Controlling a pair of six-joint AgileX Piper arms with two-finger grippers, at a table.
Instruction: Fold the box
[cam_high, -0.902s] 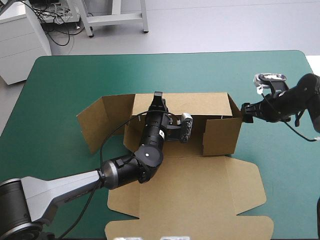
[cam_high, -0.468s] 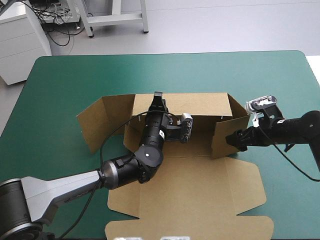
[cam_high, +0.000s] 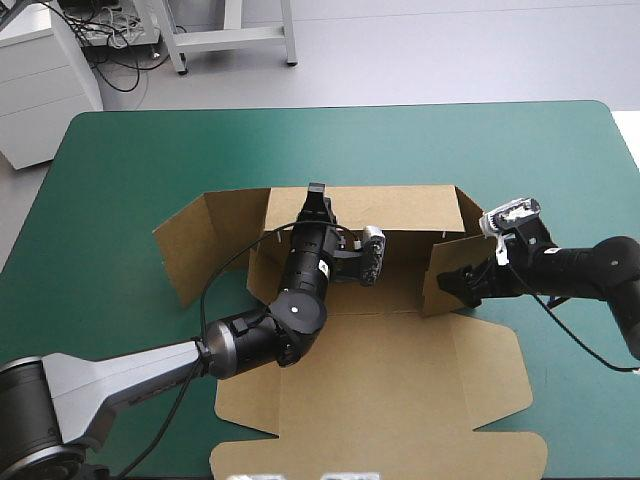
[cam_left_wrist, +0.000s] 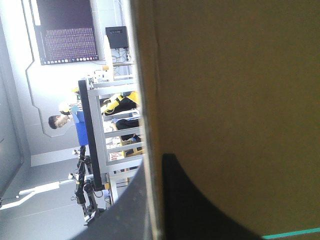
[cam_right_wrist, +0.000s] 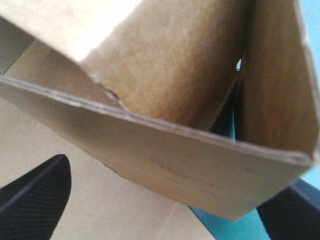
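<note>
The box (cam_high: 400, 380) sat half-folded at the middle of the table (cam_high: 150, 160), its lid flat toward me. My left gripper (cam_high: 317, 197) was clamped on the rear wall's (cam_high: 400, 208) top edge. My right gripper (cam_high: 452, 283) was spread wide, straddling the right side flap (cam_high: 440, 258).

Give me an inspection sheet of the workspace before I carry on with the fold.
Surface: teal-green table cover, bare around the board.
Job's things: brown cardboard box, partly formed. The back wall and both side flaps are raised, and the near panel lies flat on the cover.
Clutter: nothing seen.
Grippers: left gripper shut on the box's back wall, with one black finger on each side of the board. Right gripper open at the right side flap, the flap's edge just ahead between its spread fingers.
Cables: black ones along both arms, and a bundle on the floor at the back left.
Surroundings: a white drawer unit and a white frame beyond the table, lab shelving and a person.
</note>
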